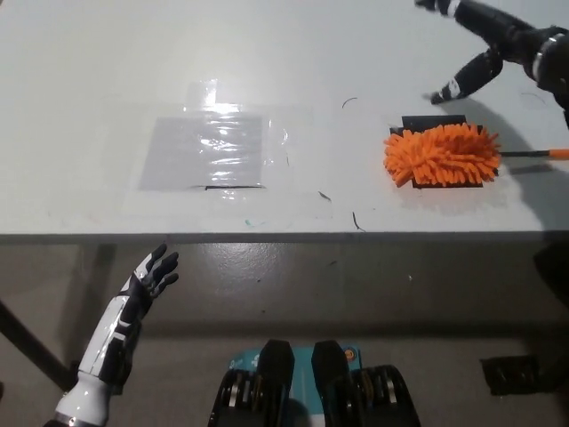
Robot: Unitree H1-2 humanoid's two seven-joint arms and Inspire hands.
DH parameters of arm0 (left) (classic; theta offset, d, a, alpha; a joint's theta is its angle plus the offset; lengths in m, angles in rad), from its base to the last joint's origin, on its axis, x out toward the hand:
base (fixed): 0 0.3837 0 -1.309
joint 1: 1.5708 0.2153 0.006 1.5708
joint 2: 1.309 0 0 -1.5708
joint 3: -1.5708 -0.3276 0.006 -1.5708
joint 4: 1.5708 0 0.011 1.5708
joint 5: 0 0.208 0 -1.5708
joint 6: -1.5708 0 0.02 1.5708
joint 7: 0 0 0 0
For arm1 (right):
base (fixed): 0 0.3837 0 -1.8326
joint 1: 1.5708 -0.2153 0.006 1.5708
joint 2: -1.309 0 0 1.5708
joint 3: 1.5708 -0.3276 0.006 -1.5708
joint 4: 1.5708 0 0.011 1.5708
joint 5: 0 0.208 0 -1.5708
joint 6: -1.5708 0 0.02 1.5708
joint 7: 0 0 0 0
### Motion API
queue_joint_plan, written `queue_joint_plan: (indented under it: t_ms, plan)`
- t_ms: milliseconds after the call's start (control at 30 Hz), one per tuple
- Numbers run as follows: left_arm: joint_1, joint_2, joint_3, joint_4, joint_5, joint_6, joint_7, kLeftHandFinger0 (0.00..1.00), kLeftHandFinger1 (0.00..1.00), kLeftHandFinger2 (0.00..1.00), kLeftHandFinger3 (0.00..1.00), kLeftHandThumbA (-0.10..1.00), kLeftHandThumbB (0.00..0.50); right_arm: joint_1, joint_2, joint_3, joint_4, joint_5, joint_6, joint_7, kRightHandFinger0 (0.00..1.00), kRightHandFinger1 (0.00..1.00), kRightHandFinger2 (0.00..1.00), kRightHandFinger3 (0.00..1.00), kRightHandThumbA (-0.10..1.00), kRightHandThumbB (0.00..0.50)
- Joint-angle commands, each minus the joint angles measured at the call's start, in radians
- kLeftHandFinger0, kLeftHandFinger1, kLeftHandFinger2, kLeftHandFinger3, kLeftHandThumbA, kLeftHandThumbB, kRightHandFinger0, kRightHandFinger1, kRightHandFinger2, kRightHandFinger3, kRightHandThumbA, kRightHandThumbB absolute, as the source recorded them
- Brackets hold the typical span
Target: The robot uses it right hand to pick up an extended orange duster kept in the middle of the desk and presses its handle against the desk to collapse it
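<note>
Your left hand (pixel 147 276) hangs off the desk, below its front edge toward the left side, fingers spread and holding nothing; it is only resting there. On the desk (pixel 89 89) itself, left of the middle, a clear plastic sheet (pixel 204 151) lies taped flat (glare makes its edges hard to trace). Well to the right of that sheet, near the front edge on the right half of the desk, the orange duster (pixel 440 154) lies with its fluffy head on a dark patch (pixel 431 122); its thin handle (pixel 533 154) runs out toward the desk's right edge and ends in an orange tip at the border of the picture.

Your right hand (pixel 484 40) is above the far right part of the desk, beyond the duster head and clear of it, fingers splayed apart and empty.

You look to be in the reach step: nothing is gripped yet. The next move, by my reading, calls for bringing the right hand toward the front edge and right, over the handle rather than the fluffy head, then closing around that thin rod. It lies flat on the surface, so you may need to get fingertips under it before lifting.
</note>
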Motion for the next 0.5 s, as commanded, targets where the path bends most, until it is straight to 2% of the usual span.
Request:
queue_joint_plan:
  t_ms: [0,167,233,367,400,433,467]
  plan:
    - [-0.003,0.010,0.006,-0.029,-0.025,-0.034,-0.013,1.00,1.00,1.00,1.00,1.00,0.213,-0.209,0.022,0.086,0.222,-0.127,-0.062,0.069,1.00,1.00,1.00,1.00,1.00,0.418]
    - [-0.001,0.009,0.006,-0.023,-0.032,-0.043,-0.015,1.00,1.00,1.00,1.00,1.00,0.213,-0.240,0.043,0.115,0.317,-0.126,-0.113,0.064,1.00,1.00,1.00,1.00,1.00,0.416]
    - [-0.002,0.008,0.007,-0.018,-0.025,-0.045,-0.014,1.00,1.00,1.00,1.00,1.00,0.223,-0.250,0.060,0.136,0.354,-0.146,-0.108,0.068,1.00,1.00,1.00,1.00,1.00,0.415]
    - [0.000,0.006,0.006,-0.016,-0.027,-0.045,-0.015,1.00,1.00,1.00,1.00,1.00,0.213,-0.261,0.079,0.155,0.395,-0.165,-0.112,0.080,1.00,1.00,1.00,1.00,1.00,0.430]
    - [0.000,0.006,0.006,-0.017,-0.025,-0.045,-0.013,1.00,1.00,1.00,1.00,1.00,0.214,-0.263,0.083,0.153,0.402,-0.165,-0.104,0.081,1.00,1.00,1.00,1.00,1.00,0.453]
    - [0.000,0.005,0.006,-0.018,-0.022,-0.045,-0.011,1.00,1.00,1.00,1.00,1.00,0.215,-0.264,0.086,0.152,0.405,-0.167,-0.101,0.081,1.00,1.00,1.00,1.00,1.00,0.456]
    - [0.001,0.004,0.006,-0.020,-0.021,-0.043,-0.009,1.00,1.00,1.00,1.00,1.00,0.216,-0.264,0.089,0.151,0.407,-0.167,-0.105,0.086,1.00,1.00,1.00,1.00,1.00,0.441]
